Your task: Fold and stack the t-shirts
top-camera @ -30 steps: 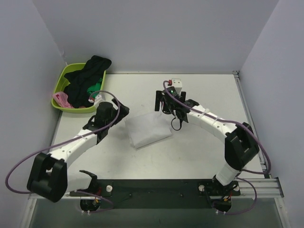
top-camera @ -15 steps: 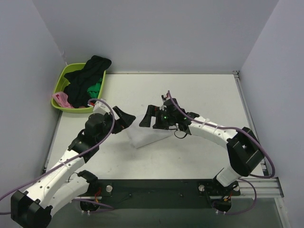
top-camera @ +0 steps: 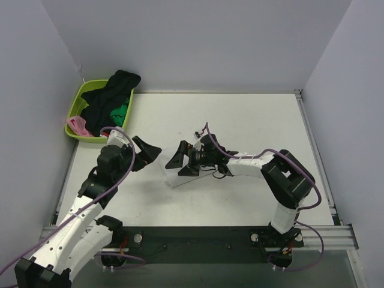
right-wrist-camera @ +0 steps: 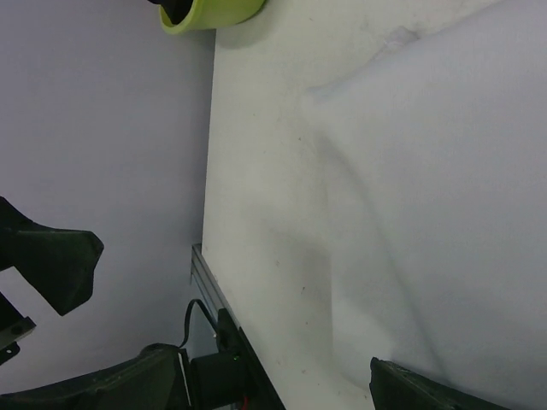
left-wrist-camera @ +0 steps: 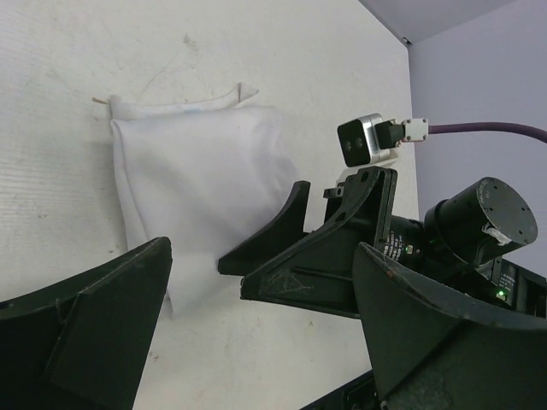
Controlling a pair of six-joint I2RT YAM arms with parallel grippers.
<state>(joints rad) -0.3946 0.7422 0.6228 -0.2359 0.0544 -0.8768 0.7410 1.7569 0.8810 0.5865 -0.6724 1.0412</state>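
**White t-shirt** (top-camera: 173, 178) – soft plain cloth folded into a rough rectangle, with light creases and one hemmed corner sticking out. It lies flat near the middle of the table (top-camera: 258, 114), a matte white surface with a fine grain.

**Right pincer** (top-camera: 182, 165) – black, wedge-shaped fingers spread wide and holding nothing. It sits low over the folded shirt; contact cannot be judged.

**Left pincer** (top-camera: 146, 157) – matching black fingers, likewise spread wide and empty. It is just left of the shirt and faces the other pincer.

**Basket** (top-camera: 77, 98) – lime green glossy plastic with rounded corners, at the far left corner of the table. It holds a crumpled black t-shirt (top-camera: 111, 96), a green t-shirt (top-camera: 122, 111) and a pink t-shirt (top-camera: 76, 125) that drapes over the rim.
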